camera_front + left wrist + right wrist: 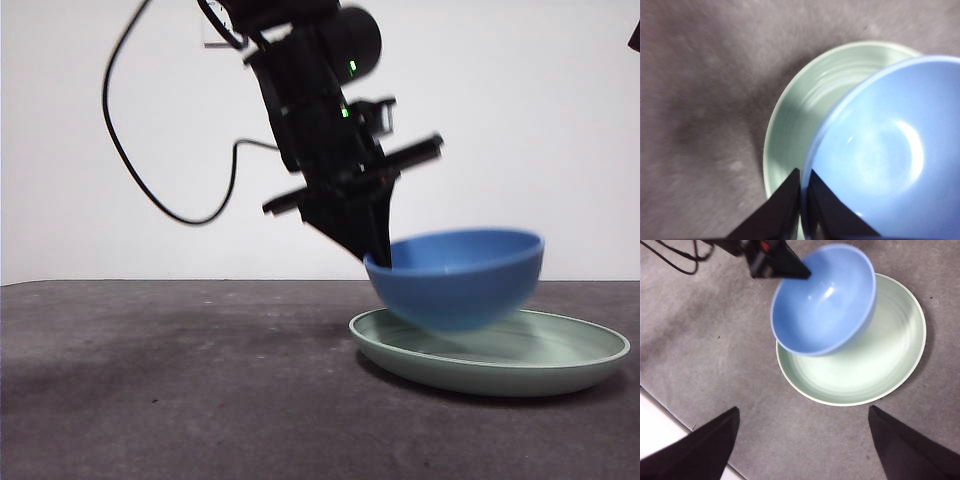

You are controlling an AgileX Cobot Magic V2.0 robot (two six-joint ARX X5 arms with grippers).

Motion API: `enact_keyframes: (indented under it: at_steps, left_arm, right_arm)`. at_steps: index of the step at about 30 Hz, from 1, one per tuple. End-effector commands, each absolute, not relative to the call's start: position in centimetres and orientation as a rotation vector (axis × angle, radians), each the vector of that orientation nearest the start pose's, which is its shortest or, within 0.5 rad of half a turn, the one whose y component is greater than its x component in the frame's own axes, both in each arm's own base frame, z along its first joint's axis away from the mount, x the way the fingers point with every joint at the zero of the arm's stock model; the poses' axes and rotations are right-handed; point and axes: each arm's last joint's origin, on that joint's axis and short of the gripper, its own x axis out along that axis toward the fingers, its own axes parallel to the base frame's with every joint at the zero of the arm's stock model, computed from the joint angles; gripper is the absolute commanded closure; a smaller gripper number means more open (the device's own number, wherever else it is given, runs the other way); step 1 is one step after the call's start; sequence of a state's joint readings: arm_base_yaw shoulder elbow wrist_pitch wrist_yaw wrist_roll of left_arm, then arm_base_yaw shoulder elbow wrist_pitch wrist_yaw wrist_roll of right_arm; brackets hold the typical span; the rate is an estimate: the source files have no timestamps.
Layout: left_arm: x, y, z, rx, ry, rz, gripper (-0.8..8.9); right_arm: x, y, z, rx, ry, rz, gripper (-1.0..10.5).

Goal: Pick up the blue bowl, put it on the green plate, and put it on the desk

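Pinching the rim of the blue bowl (pixel 460 285) between my left gripper (pixel 802 187) jaws, I hold it tilted over the green plate (pixel 520 365) on the desk (pixel 170 390), seemingly just clear. My right gripper (pixel 802 440) hangs spread wide above.

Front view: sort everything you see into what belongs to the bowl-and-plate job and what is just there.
Belongs to the job:
- blue bowl, held tilted over the plate
- green plate, on the desk
- desk
- left hand, shut on the bowl's rim

Just there:
- black cable, hanging behind the arm
- white wall
- right hand, open, waiting above
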State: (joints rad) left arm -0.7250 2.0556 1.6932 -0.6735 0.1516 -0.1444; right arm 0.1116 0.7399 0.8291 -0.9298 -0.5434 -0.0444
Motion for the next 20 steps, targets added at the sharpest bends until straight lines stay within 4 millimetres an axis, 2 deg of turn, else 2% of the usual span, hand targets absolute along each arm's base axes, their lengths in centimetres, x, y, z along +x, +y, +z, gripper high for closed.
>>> enact_keyframes:
  at_steps: [1, 13, 17, 20]
  left_arm:
    - [33.06, -30.83, 21.46, 0.186, 1.078, -0.727, 8.04]
    - [32.67, -31.35, 20.51, 0.219, 1.107, -0.740, 8.00]
    - [32.36, -31.69, 20.51, 0.235, 1.102, -0.756, 6.78]
    - [32.35, -31.73, 20.55, 0.233, 1.098, -0.758, 6.53]
  right_arm:
    - [12.40, 2.94, 29.90, 0.145, 0.803, 0.632, 5.3]
    - [12.42, 2.88, 29.87, 0.136, 0.806, 0.609, 5.3]
    - [12.42, 2.88, 29.86, 0.135, 0.806, 0.609, 5.3]
    - [12.42, 2.88, 29.86, 0.135, 0.806, 0.609, 5.3]
